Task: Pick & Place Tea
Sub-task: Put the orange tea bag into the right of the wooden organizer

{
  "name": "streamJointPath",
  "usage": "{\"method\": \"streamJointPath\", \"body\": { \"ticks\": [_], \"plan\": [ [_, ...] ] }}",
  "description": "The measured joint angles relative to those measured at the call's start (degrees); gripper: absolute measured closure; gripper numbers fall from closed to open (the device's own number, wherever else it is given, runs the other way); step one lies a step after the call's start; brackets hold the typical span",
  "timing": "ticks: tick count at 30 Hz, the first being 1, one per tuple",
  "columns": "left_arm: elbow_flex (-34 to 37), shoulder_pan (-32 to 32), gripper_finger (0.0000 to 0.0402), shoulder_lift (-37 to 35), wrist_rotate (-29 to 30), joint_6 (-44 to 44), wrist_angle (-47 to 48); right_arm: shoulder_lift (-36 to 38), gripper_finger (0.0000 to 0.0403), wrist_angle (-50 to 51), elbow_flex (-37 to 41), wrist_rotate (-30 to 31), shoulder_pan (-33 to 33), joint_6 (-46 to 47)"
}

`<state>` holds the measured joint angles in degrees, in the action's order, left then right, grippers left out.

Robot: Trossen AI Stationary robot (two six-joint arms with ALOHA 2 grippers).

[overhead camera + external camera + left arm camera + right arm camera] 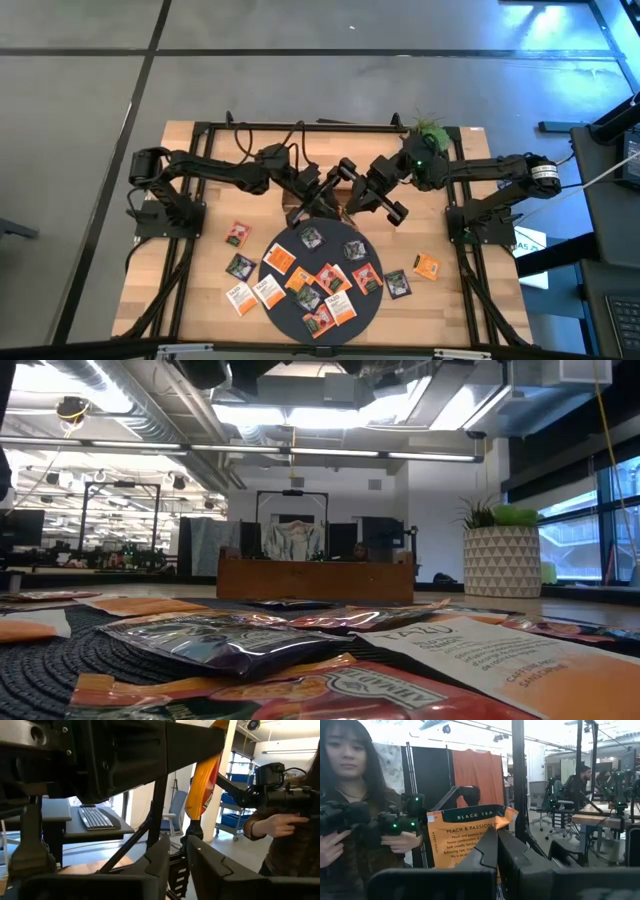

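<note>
On the left of the high view, the left arm is reaching inward over the back of the desk, its left claw hanging above the wooden tray that is sitting behind the dark round mat. In the left wrist view an orange sachet is standing upright just past this claw's fingers, but whether those fingers are parted or touching the sachet, I cannot tell. The two claws are meeting nearly tip to tip, which suggests a handover in mid-air, probably so the sachet can be turned before it is going into a tray compartment.

Moving right, the right claw is closing firmly on that same sachet: its wrist view shows the fingers pinched together on the right side of the packet, whose label is reading black tea, peach and passion. It is being held raised and upright.

The rest of the tea is lying flat on the mat and the bare desk around it, orange, red and dark packets scattered loosely, some overlapping.

Beyond the desk, a person's hands are gripping a control rig.
</note>
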<state>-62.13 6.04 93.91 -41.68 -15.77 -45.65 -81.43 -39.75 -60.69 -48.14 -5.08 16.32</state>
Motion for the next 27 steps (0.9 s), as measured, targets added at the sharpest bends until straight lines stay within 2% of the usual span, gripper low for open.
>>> {"method": "streamJointPath", "body": {
  "ticks": [6,11,14,27],
  "plan": [
    [0.0,-0.4,0.0275,-0.1,-0.1,-0.9,0.0,0.0,0.0397,0.3,0.0,0.0,0.0,0.1],
    [0.0,-0.5,0.0251,-0.1,-0.3,-8.0,0.1,0.0,0.0397,2.6,0.0,0.0,0.0,0.9],
    [0.0,-0.5,0.0248,-0.1,-0.3,-10.9,0.2,0.0,0.0397,3.2,0.0,0.0,0.0,1.5],
    [0.0,-0.6,0.0269,-0.1,-3.6,-11.0,0.6,0.4,0.0397,3.6,0.0,-1.4,0.0,6.5]
  ]
}}
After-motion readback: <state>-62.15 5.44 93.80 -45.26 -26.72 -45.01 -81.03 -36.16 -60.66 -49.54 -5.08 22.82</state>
